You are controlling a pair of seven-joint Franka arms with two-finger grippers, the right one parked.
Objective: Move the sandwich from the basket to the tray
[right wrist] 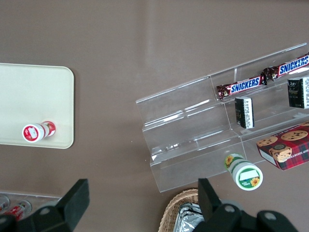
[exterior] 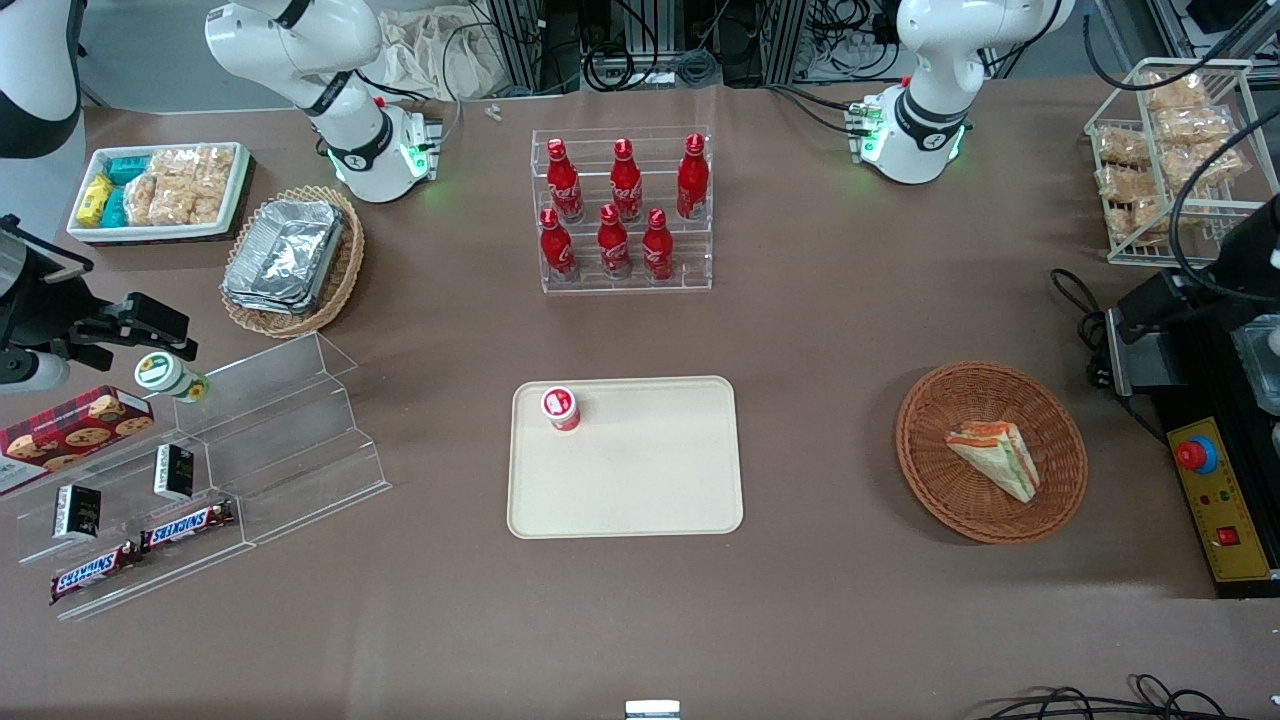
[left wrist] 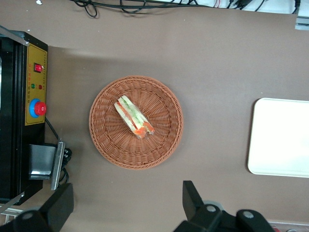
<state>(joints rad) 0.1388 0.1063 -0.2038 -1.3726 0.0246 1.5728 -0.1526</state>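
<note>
Sandwich (exterior: pixel 994 456), a small triangular wedge of pale bread with orange-red and green filling in clear wrap, lies in the round reddish-brown woven wicker basket (exterior: pixel 930 480), a little off the basket's middle. I note it rests flat on the weave, touching nothing else. The basket sits on the brown table toward the working arm's end, well apart from the flat cream-beige rectangular plastic tray (exterior: pixel 640 480) at the table's middle.

On the tray I see one small red-and-white capped cup (exterior: pixel 561 408), standing near a corner, on the side farther from the front camera; the remaining tray surface is bare.

Left gripper (left wrist: pixel 128 205): in the wrist view I see its two black fingers (left wrist: pixel 194 199) spread wide with nothing between them, hanging above the table beside the basket rim, not touching basket or sandwich. From the front camera I can make the gripper out.

A clear acrylic rack of six red bottles (exterior: pixel 622 210) stands farther from the front camera than the tray.
</note>
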